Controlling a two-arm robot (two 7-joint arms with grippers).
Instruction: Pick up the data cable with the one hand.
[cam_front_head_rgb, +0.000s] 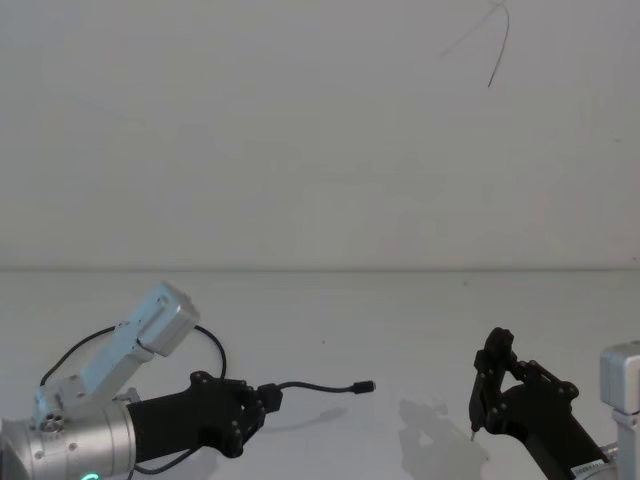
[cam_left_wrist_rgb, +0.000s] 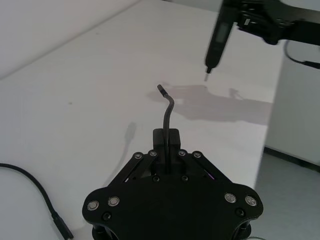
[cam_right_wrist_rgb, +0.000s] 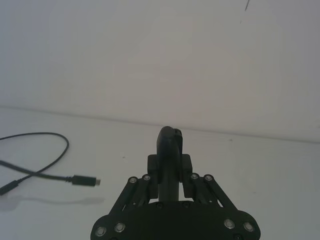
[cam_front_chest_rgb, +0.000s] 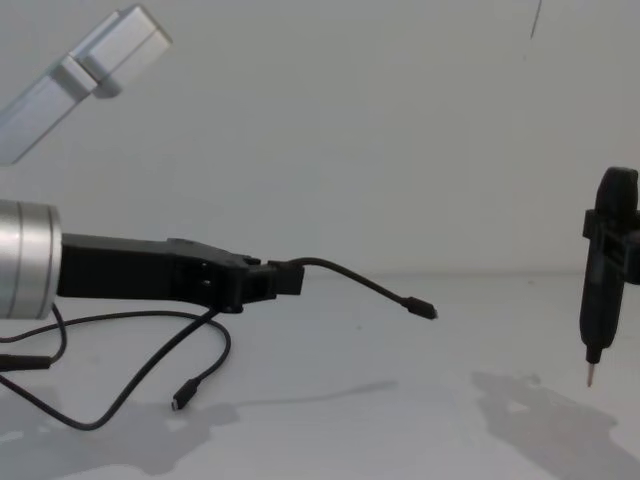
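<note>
My left gripper (cam_front_head_rgb: 268, 398) is shut on the data cable (cam_front_head_rgb: 320, 386) near one end and holds it above the white table (cam_front_head_rgb: 400, 320). The short free end juts past the fingertips (cam_left_wrist_rgb: 172, 136) and finishes in a slim plug (cam_front_chest_rgb: 422, 308). The rest of the black cord hangs back under the arm in a loop, its other plug (cam_front_chest_rgb: 182, 402) just above the tabletop. My right gripper (cam_front_head_rgb: 490, 385), at the right, is shut on a black pen-shaped tool (cam_front_chest_rgb: 603, 270) whose metal tip points down over the table.
A plain white wall rises behind the table. The table's right edge (cam_left_wrist_rgb: 262, 150) drops off toward a grey floor. The cord's loop (cam_front_chest_rgb: 100, 415) hangs above the table at the near left.
</note>
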